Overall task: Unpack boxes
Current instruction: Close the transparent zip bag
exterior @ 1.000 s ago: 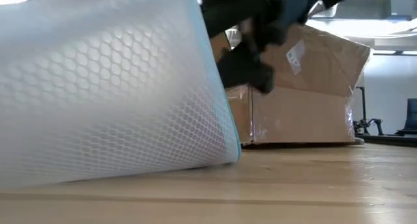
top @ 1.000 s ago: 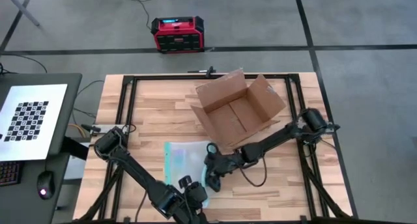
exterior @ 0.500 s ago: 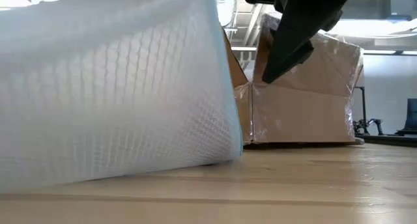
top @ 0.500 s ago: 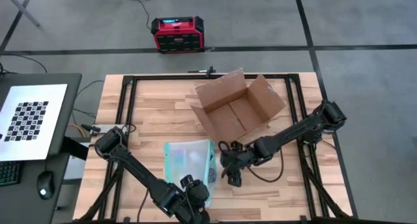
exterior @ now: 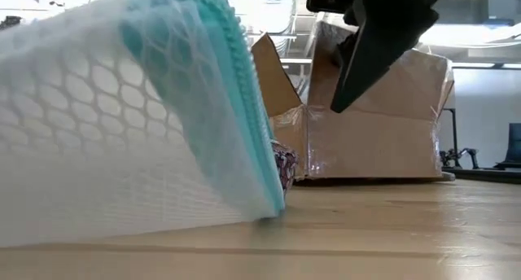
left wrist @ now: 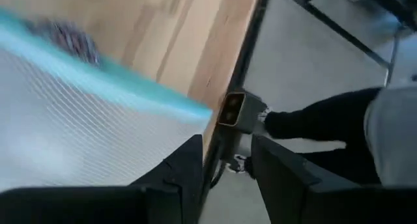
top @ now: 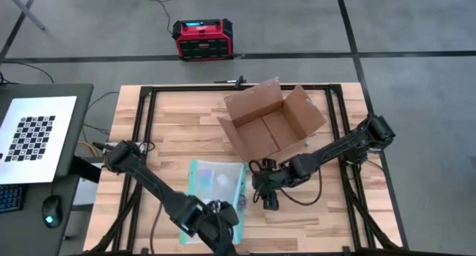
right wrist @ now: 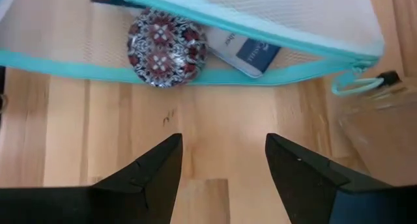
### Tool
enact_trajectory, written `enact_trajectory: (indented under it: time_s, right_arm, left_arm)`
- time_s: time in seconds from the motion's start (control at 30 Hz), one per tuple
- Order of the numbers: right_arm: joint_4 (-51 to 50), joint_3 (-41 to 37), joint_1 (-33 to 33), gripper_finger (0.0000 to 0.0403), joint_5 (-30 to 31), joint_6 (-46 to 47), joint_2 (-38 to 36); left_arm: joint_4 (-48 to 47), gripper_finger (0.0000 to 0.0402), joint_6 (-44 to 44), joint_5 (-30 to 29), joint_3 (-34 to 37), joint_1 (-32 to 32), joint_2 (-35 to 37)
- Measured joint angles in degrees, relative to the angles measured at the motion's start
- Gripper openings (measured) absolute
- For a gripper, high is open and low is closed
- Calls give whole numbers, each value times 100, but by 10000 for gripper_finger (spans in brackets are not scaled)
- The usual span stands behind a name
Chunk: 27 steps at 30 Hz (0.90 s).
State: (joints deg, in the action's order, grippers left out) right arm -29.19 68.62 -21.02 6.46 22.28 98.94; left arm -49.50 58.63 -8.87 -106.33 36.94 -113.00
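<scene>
The box point(top: 273, 126) is sitting upper centre of the high view on the worktop point(top: 171, 129), flaps splayed outward, top open, turned at a slant to the worktop edges. Plain brown corrugated card; clear tape is shining on its lower edge in the low view point(exterior: 378, 133). Inside is looking empty from above.

The right gripper point(top: 268, 194) is hovering just below the box in the frame, the nearer arm by far, fingers spread with nothing between them; the box is lying up and slightly right of it.

Just left of that gripper, the clear teal-edged pouch point(top: 216, 183) is lying flat, long axis roughly up-down in the frame. The right wrist view is showing a patterned round disc point(right wrist: 167, 47) and a small card inside.

The left gripper point(top: 223, 230) is sitting at the bottom edge, by the pouch's lower end, fingers parted and pinching nothing that I can see.

A person's dark-trousered leg point(left wrist: 326, 123) is showing beyond the worktop edge in the left wrist view.
</scene>
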Motion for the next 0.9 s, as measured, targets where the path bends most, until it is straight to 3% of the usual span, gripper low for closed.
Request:
enact_trajectory:
  time_s: [0.1,0.2,0.27,0.37,0.47,0.7,0.9]
  right_arm:
    - [28,0,75,211,0,170,0]
    - [85,0,142,211,0,526,0]
    - [135,0,182,211,0,920,0]
    - [138,-14,153,211,125,1573,0]
    - [170,-159,-31,211,552,2274,0]
    - [524,-735,-662,211,1121,4156,4]
    - [992,-1029,-1030,211,1309,4938,4]
  left_arm:
    - [-929,113,-809,-162,-47,-304,221]
    - [-2264,113,-1757,-691,-40,-755,254]
    - [-2610,112,-2568,-891,-16,-1127,239]
    - [-1913,112,-3972,-574,320,-1696,299]
    - [-1423,112,-4971,14,1090,-2231,437]
    - [496,112,-5842,1460,3122,-3249,986]
    - [1965,112,-6225,2446,3601,-3786,1232]
